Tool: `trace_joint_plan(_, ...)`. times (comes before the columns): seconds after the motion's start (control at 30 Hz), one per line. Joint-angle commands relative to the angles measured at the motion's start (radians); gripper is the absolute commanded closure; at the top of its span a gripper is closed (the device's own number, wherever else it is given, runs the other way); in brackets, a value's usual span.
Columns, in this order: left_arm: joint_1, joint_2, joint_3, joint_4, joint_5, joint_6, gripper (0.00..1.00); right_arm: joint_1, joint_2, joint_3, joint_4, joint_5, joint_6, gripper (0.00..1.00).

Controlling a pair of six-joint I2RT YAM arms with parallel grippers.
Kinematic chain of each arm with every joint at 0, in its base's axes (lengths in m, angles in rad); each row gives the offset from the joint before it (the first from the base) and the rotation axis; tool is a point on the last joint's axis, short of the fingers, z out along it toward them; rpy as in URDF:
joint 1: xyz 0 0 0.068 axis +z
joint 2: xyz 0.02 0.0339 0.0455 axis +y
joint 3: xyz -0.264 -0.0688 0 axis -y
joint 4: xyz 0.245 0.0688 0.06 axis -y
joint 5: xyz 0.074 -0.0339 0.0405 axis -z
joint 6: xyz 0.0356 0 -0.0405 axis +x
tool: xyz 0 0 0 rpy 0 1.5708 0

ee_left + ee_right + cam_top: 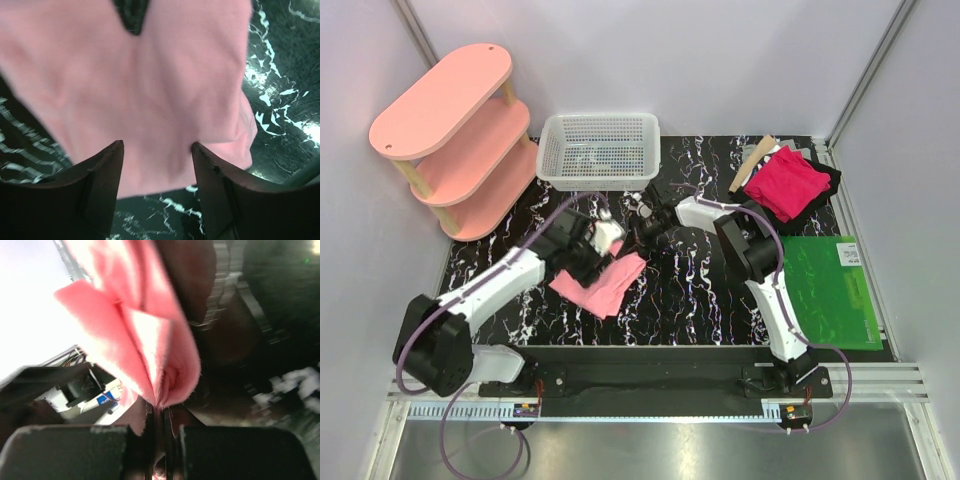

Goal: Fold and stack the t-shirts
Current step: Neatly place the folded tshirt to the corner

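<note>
The pink shirt is bunched up on the table just in front of the white basket, with one corner lifted off the surface. The right end effector is clamped tight on a folded edge of it, and the cloth puffs out right above the fingertips. The left end effector is spread wide, with the pink cloth filling the gap between its fingers, so it's not pinching anything as far as I can see. The magenta shirt is crumpled well off to the right of the basket, lying on some dark cloth. A green mat lies nearer the arms than that pile, and a pink shelf stands left of the basket.
</note>
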Motion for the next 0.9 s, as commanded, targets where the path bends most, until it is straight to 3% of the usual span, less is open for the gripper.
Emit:
trace_joint_plan(0.0, 0.168, -0.118, 0.199, -0.083, 0.021, 0.024, 0.38, -0.017, -0.131, 0.088, -0.006, -0.024, 0.023, 1.0)
trace_joint_plan(0.2, 0.384, -0.191, 0.354, -0.19, 0.068, 0.072, 0.37, -0.114, -0.211, 0.158, -0.006, -0.041, 0.043, 1.0)
trace_joint_plan(0.57, 0.454, -0.267, 0.237, -0.203, 0.094, 0.058, 0.37, -0.49, -0.295, 0.312, -0.006, -0.081, 0.129, 1.0)
trace_joint_plan(0.87, 0.469, -0.275, 0.194, -0.2, 0.102, 0.049, 0.37, -0.74, -0.372, 0.326, 0.028, -0.093, 0.196, 1.0)
